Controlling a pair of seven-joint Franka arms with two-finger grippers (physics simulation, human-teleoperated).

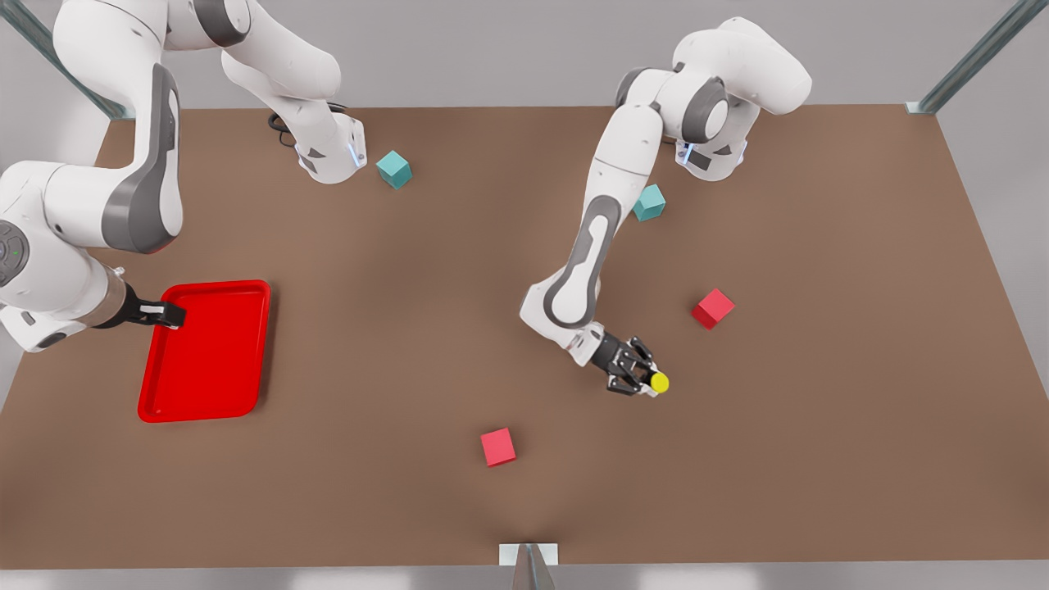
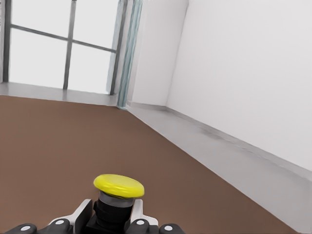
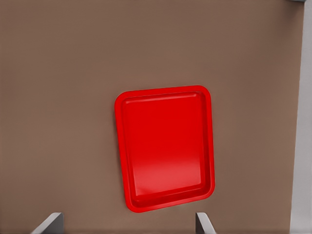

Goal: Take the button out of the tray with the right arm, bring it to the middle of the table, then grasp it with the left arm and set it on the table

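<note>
The button, with its yellow cap on a dark body, sits between the fingers of my left gripper, which is shut on it. That is right of the table's centre in the front view, low over the surface; whether the button touches the table I cannot tell. The red tray lies at the front view's left with nothing in it. My right gripper hangs over the tray's left rim, and its fingers stand wide apart, open.
One red cube lies near the front edge and another red cube is just behind the left gripper. A teal cube and a second teal cube rest near the arm bases at the back.
</note>
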